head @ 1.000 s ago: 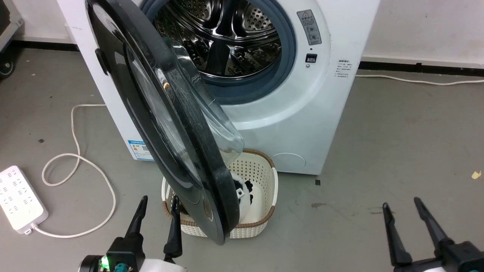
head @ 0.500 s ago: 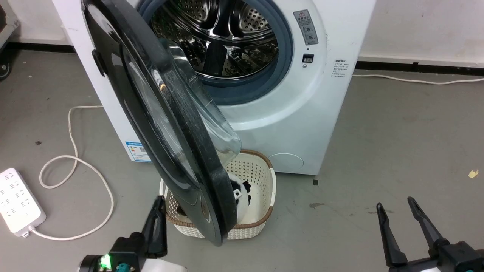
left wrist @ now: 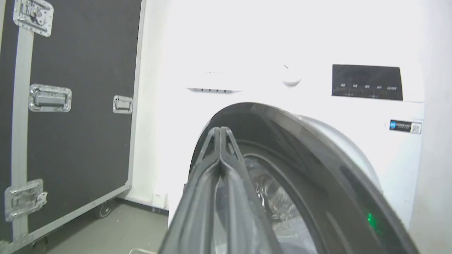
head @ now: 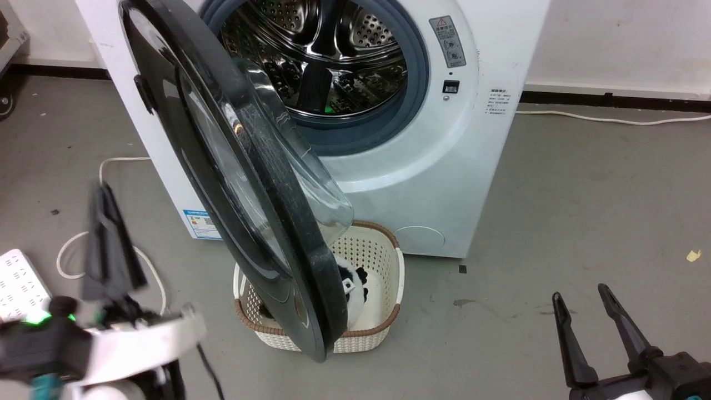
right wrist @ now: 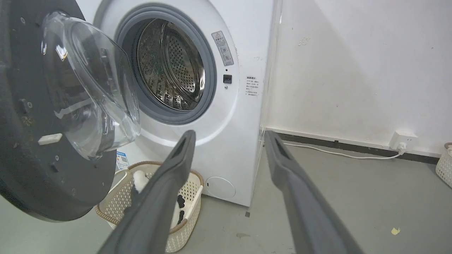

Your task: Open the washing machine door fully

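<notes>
Your left pincer (head: 103,194) shows blurred at the left of the head view, its two dark fingers pressed together and pointing up with a slight lean to the left. In the left wrist view those fingers (left wrist: 203,197) meet at the tips with no gap, holding nothing. The pale forearm (head: 139,339) lies across the lower left corner, and a green light (head: 34,318) glows on the black wrist. Your right pincer (head: 581,294) sits at the lower right, fingers spread, pointing up and leaning a little left. In the right wrist view its fingers (right wrist: 162,190) stand well apart and empty.
</notes>
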`<state>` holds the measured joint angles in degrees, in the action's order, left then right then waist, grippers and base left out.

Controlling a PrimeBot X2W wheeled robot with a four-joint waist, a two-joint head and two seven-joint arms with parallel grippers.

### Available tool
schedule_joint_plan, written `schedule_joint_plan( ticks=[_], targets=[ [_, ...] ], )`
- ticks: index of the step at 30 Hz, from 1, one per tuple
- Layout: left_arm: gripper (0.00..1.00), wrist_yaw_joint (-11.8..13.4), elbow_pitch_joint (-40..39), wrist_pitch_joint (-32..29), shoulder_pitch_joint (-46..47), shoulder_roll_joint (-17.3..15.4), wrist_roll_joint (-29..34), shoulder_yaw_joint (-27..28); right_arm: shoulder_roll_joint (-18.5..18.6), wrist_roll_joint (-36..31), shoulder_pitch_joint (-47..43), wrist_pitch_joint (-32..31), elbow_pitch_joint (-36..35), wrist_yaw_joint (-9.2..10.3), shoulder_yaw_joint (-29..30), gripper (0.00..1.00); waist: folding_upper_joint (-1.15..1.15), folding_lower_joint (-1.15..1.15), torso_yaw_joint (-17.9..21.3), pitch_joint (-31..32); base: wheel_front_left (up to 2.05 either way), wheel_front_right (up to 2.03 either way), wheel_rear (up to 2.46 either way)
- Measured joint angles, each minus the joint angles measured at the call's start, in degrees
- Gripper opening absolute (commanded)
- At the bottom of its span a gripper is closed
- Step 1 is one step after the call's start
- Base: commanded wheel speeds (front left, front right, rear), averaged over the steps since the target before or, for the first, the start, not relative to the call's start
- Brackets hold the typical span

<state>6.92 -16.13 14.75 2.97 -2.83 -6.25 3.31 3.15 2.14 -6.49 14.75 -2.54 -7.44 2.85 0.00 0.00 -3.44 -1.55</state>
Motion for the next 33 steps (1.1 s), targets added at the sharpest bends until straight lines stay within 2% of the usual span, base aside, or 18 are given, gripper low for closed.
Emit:
schedule_joint_plan(
  ticks=[6, 9, 11, 12, 13, 14, 16, 17, 18, 19, 20, 24, 30, 33],
  targets=[
    [0.00, -0.1, -11.1, 0.0, 5.6, 0.0, 0.5, -1.4, 0.0, 0.6, 0.0, 0.0, 0.0, 0.00, 0.0, 1.00, 0.00, 0.00, 0.1, -0.2, 0.00, 0.00, 0.00],
    [0.00, -0.5, -12.5, 0.0, 6.0, 0.0, 2.2, -3.0, 0.0, 0.7, 0.0, 0.0, 0.0, 0.00, -0.1, 1.00, 0.00, 0.00, 0.2, -0.3, 0.00, 0.00, 0.00],
    [0.00, -1.4, -13.7, 0.0, 6.6, -0.3, 5.4, -6.5, 0.0, 1.1, 0.0, 0.0, 0.0, 0.00, -0.1, 1.00, 0.00, 0.00, 0.4, -0.3, 0.00, 0.00, 0.00],
    [0.00, -1.4, -13.7, 0.0, 6.6, -0.3, 5.4, -6.5, 0.0, 1.1, 0.0, 0.0, 0.0, 0.00, -0.1, 1.00, 0.00, 0.00, 0.4, -0.3, 0.00, 0.00, 0.00],
    [0.00, -2.1, -13.8, 0.0, 6.6, -0.3, 6.5, -9.8, 0.0, 2.3, 0.1, 0.0, 0.2, 0.00, 0.1, 1.00, 0.00, 0.00, 0.5, -0.4, 0.00, 0.00, 0.00],
    [0.00, -2.1, -13.8, 0.0, 6.6, -0.3, 6.5, -9.8, 0.0, 2.3, 0.1, 0.0, 0.2, 0.00, 0.1, 1.00, 0.00, 0.00, 0.5, -0.4, 0.00, 0.00, 0.00],
    [0.00, -3.6, -12.6, -1.4, 6.2, -0.2, 7.1, -16.1, 0.0, 2.6, 0.1, 0.0, 0.6, 0.00, 0.4, 1.00, 0.00, 0.00, 0.5, -0.6, 0.00, 0.00, 0.00],
    [0.00, -3.6, -12.6, -1.4, 6.2, -0.2, 7.1, -16.1, 0.0, 2.6, 0.1, 0.0, 0.6, 0.00, 0.4, 1.00, 0.00, 0.00, 0.5, -0.6, 0.00, 0.00, 0.00],
    [0.00, -4.4, -10.5, -2.7, 5.3, -0.1, 6.8, -20.1, 0.0, 2.6, 0.1, 0.0, 0.6, 0.00, 0.5, 1.00, 0.00, 0.00, 0.5, -0.7, 0.00, 0.00, 0.00],
    [0.00, -4.4, -10.5, -2.7, 5.3, -0.1, 6.8, -20.1, 0.0, 2.6, 0.1, 0.0, 0.6, 0.00, 0.5, 1.00, 0.00, 0.00, 0.5, -0.7, 0.00, 0.00, 0.00],
    [0.00, -4.7, -7.6, -4.1, 3.9, -0.1, 6.1, -23.6, 0.0, 2.6, 0.2, 0.0, 0.7, 0.00, 0.4, 1.00, 0.00, 0.00, 0.5, -0.9, 0.00, 0.00, 0.00],
    [0.00, -4.6, 0.1, -7.5, 1.4, 0.0, 4.1, -28.5, 0.0, 3.0, 0.3, 0.0, 0.7, 0.00, 0.3, 1.00, 0.00, 0.00, 0.6, -1.2, 0.00, 0.00, 0.00],
    [0.00, -3.9, 10.9, -8.9, 0.4, 0.0, 0.0, -30.6, 0.0, 3.0, 1.1, 0.0, 0.9, 0.00, 0.3, 1.00, 0.00, 0.00, 0.7, -1.7, 0.00, 0.00, 0.00],
    [0.00, -2.5, 15.7, -8.6, 0.8, 0.0, -2.4, -30.4, 0.0, 3.0, 1.1, 0.0, 0.9, 0.00, 0.1, 1.00, 0.00, 0.00, 0.7, -2.2, 0.00, 0.00, 0.00]
  ],
)
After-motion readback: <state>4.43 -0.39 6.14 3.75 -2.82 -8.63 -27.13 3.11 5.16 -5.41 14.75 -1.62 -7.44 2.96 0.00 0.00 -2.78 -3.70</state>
